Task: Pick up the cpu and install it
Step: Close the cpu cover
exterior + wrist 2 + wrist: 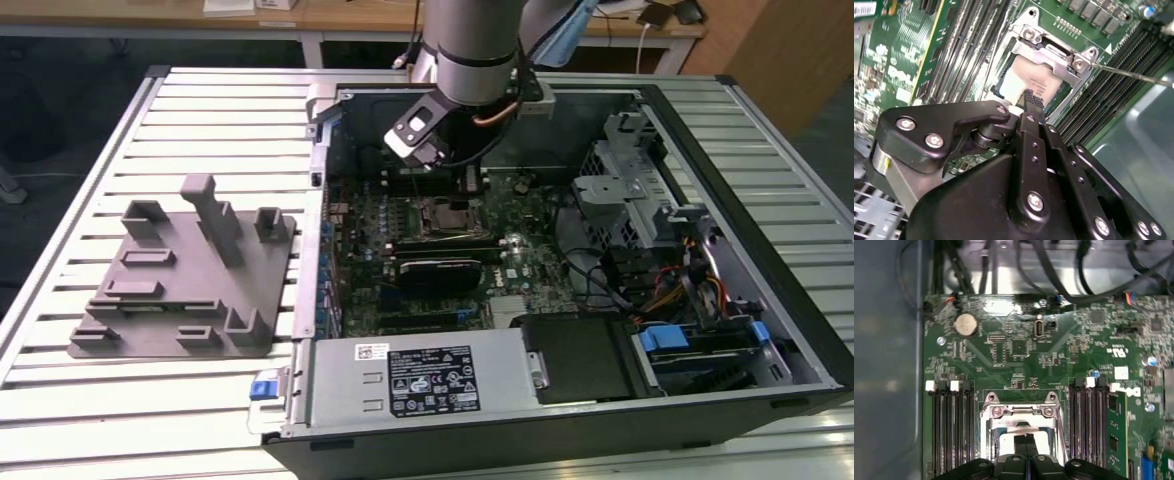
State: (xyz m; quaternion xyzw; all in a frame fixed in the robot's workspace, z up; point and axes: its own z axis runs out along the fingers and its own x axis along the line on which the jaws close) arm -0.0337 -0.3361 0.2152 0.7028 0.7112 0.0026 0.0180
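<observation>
We start with the slatted metal table (200, 120), which carries an open computer case (534, 440) lying on its side. The landmark for all positions below is the socket (445, 215) on the motherboard (527, 250).

The grey fixture plate (174, 290) sits outside the case, well apart from the socket toward the exterior view's left. Its upright posts are bare.

The arm (474, 45) descends into the case and ends directly above the socket.

In the first wrist view, banks of memory slots (951, 430) flank the socket's metal frame (989, 425) on both sides. A second bank (1089, 425) stands just beside the frame on the opposite side.

The gripper (1029, 97) hangs over the middle of the socket. Its fingers (1033, 107) are pressed against each other with no visible gap, and nothing is clamped between them. The first wrist view agrees: the two dark fingertips (1020, 445) meet along a thin seam.

The cpu (1021, 80) lies flat inside the socket, its silver top showing within the frame opening. It is directly beneath the fingertips (we cannot tell whether they touch its top or hover just above it). In the first wrist view the cpu (1046, 442) appears as a pale surface on either side of the fingers.

A round coin cell (966, 324) sits on the board, well apart from the socket.
</observation>
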